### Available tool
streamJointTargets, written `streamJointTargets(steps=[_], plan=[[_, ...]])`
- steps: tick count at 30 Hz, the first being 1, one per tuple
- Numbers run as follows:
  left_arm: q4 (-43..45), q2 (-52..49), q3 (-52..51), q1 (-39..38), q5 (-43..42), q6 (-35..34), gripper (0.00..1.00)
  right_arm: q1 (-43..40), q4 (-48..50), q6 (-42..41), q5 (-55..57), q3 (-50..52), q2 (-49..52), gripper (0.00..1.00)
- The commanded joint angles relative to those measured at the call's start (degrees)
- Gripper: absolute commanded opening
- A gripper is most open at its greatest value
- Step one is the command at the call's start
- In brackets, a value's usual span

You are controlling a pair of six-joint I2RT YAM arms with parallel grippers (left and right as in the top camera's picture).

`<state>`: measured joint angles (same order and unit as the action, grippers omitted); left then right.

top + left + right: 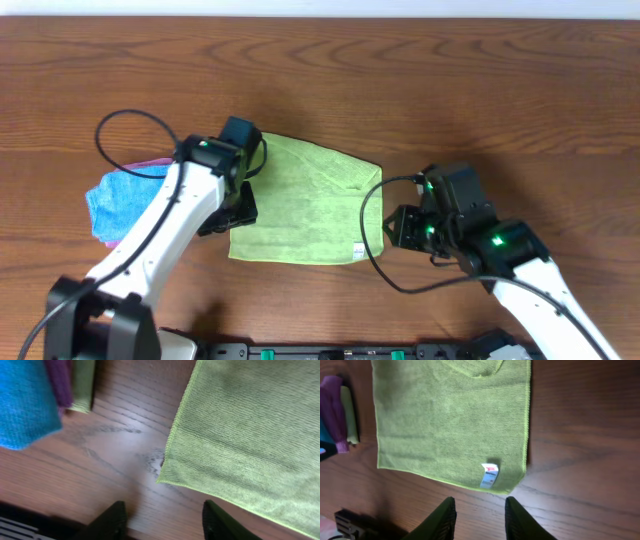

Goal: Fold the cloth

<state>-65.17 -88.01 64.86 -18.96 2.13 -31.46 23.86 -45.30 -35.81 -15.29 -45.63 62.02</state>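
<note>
Gaping empty, left fingers (114,519) and right fingers (441,519) hang near the cloth (300,205).

Robotics lab bench: wood-grain table (420,90), white left arm (160,225), right arm (545,285), black base rail (330,352).

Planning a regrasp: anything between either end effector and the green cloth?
Nothing visible. Only bare table lies between the left end effector and the cloth, likewise between the right end effector and its tagged corner. The blue cloth sits aside.
</note>
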Motion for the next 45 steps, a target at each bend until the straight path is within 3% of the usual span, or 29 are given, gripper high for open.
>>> streamJointTargets(steps=[1, 3, 9, 16, 23, 45], plan=[[-0.37, 3.58, 1.01, 1.31, 1.31, 1.40, 0.58, 0.11, -0.68, 0.31, 2.23, -0.46, -2.71, 0.36], [-0.11, 4.94, 1.01, 1.86, 1.27, 1.73, 0.66, 0.11, -0.31, 0.33, 2.21, -0.46, -3.41, 0.40], [3.80, 5.53, 0.98, 2.01, -3.48, 1.92, 0.75, 0.11, 5.42, 3.65, 1.36, -0.46, -1.09, 0.50], [11.30, 5.51, 0.98, 2.01, -11.41, 1.66, 0.81, 0.07, 13.35, 4.20, 1.33, -0.46, 9.66, 0.52], [15.06, 4.85, 0.98, 2.01, -15.87, 1.70, 0.93, -0.35, 23.78, 4.11, 0.17, -0.46, 20.37, 0.53], [21.53, 4.15, 0.98, 2.01, -23.17, 1.88, 0.96, -6.43, 37.97, 2.14, -3.63, -0.46, 32.15, 0.55]])
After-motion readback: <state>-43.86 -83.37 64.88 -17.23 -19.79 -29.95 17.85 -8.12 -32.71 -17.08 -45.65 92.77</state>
